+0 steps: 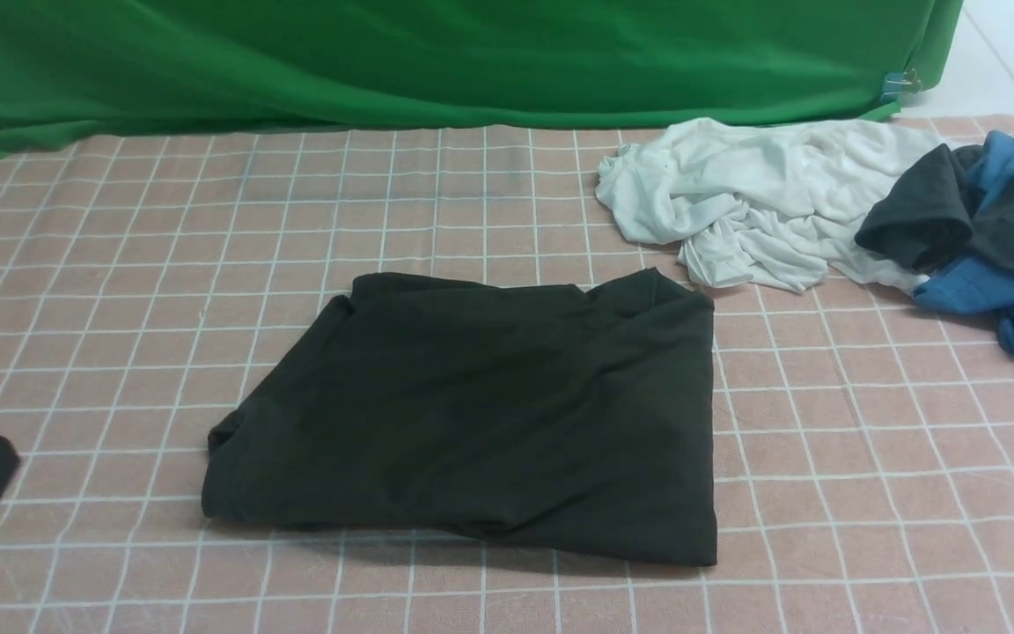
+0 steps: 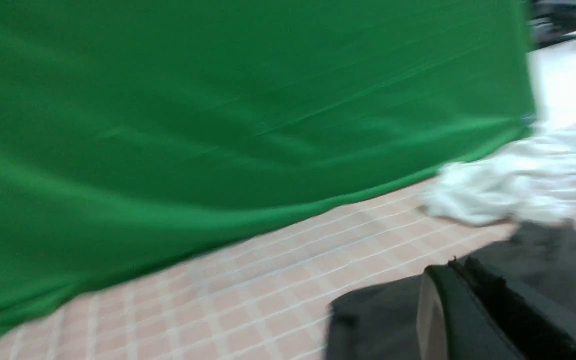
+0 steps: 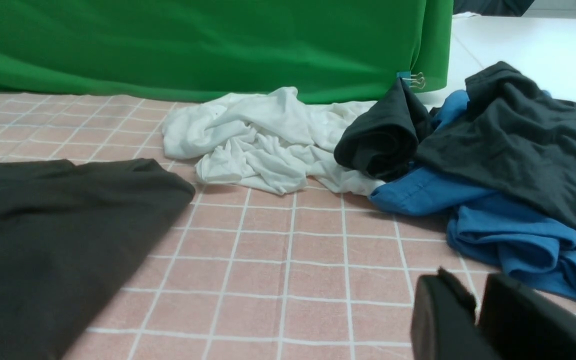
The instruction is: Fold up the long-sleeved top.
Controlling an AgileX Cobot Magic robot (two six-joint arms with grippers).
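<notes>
Black top (image 1: 489, 414) lies folded into a rough rectangle in the middle of our counter (image 1: 868, 458), flat on the pink checked cloth, almost touching the crumpled white garment (image 1: 753, 198) but well apart from the grey garment (image 1: 973, 211) heaped on the blue one (image 1: 991, 291) at our far right. Our left gripper (image 2: 468, 310) shows only as a blurred dark edge with the top behind it, and our right gripper (image 3: 475, 320) sits low over bare cloth near the blue garment, its fingers close together with nothing between them; the left is pressed together.
</notes>
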